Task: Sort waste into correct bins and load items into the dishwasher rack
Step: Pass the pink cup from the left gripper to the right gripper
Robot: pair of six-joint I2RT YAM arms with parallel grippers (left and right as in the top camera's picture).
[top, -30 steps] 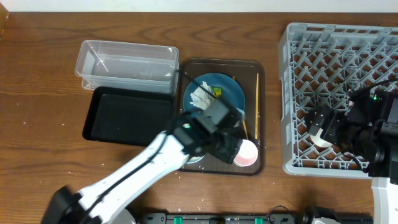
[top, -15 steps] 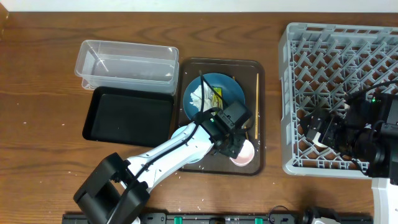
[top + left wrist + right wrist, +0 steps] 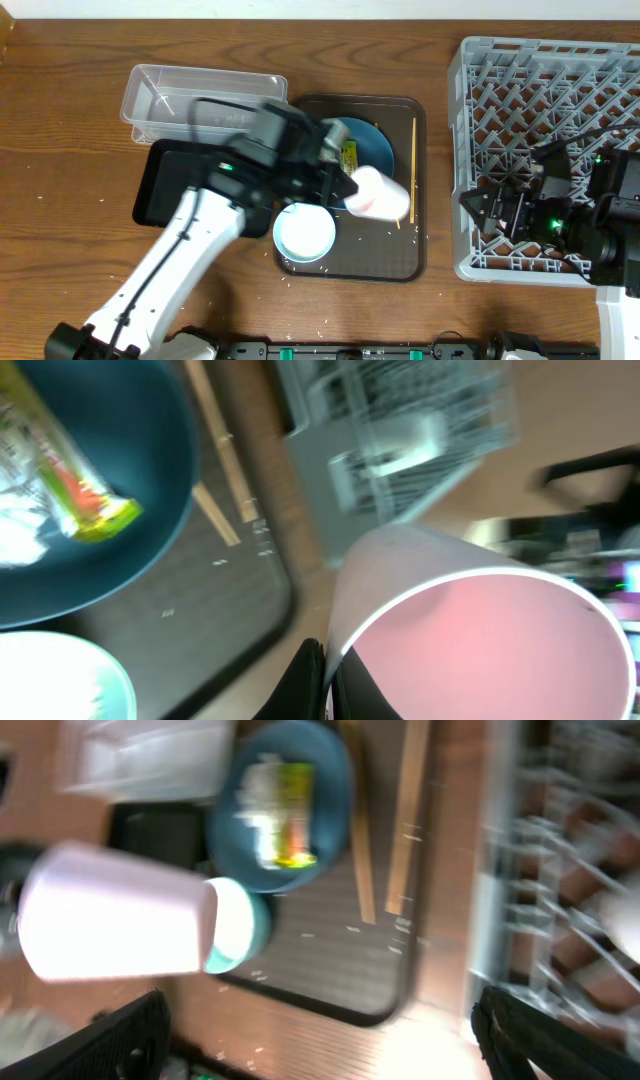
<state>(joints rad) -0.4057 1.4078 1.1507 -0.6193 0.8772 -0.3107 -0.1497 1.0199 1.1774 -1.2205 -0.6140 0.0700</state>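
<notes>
Left gripper is clamped on the small white cup with pink inside. The cup lies on its side in the air above the brown rectangular serving tray.

Overhead:
- The cup overlaps the right edge of the round blue plate, near the thin wooden chopsticks.
- A pale-tinted small white bowl sits upright on the serving tray.
- The yellow-green snack wrapper is on the plate.
- The clear plastic tub and shallow black tray sit left of the serving tray, with no waste visible in either.
- Right gripper hangs over the large grey lattice dishwasher rack. Its jaw state is unreadable from above.
- I can't locate the third cup for certain.

Left wrist:
- Two dark fingers pinch the pink cup's rim. The mouth faces the camera and the cup is empty.
- The crumpled white tissue is beside the wrapper on the plate, at the frame edge.
- The rack is blurred behind.

Right wrist:
- The fingers are spread wide apart, holding nothing.
- The view is blurred, but the plate, wrapper, chopsticks and pink cup are readable.
- White specks on the serving tray are likely rice grains.

Progress, my read: early.
- One cup is lifted, presumably bound for the rack.
- Bowl, plate and chopsticks are left to go to the rack.
- Tissue, wrapper and rice are left to go to the bins.
- The plate needs clearing first.
</notes>
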